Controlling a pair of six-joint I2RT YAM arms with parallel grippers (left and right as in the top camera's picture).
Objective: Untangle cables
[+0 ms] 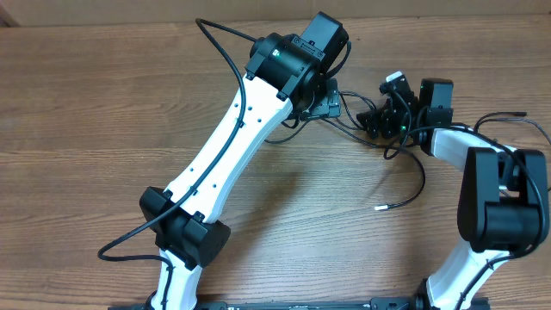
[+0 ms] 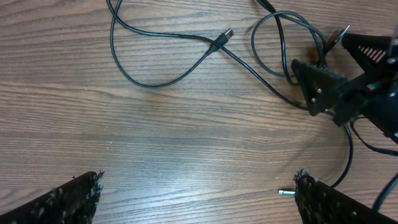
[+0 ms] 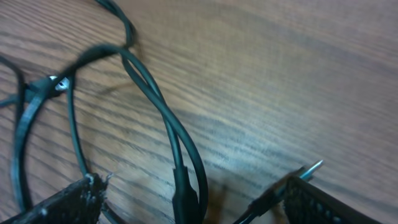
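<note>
a: overhead first?
b: left claw [image 1: 320, 96] reaches far out over the bench [image 1: 103, 103], right claw [image 1: 389, 110] just beside it. the cables [image 1: 387, 206] are a loose tangle under and between the two claws. one silver-tipped end lies free on the wood, nearer the right arm.
a: left wrist?
b: left claw wide, only bare wood between its fingers. one cable loop lies flat ahead on the left, a plug end crossing another cord. more loops crowd around the right claw on the right. a small silver plug sits just beside one left finger.
a: right wrist?
b: right claw wide too, gripping nothing. two cords run up between its fingers, loose on the bench. a silver-tipped plug pokes out by one finger. there's a blurry crossing of cords at upper left, can't tell how it's knotted.
</note>
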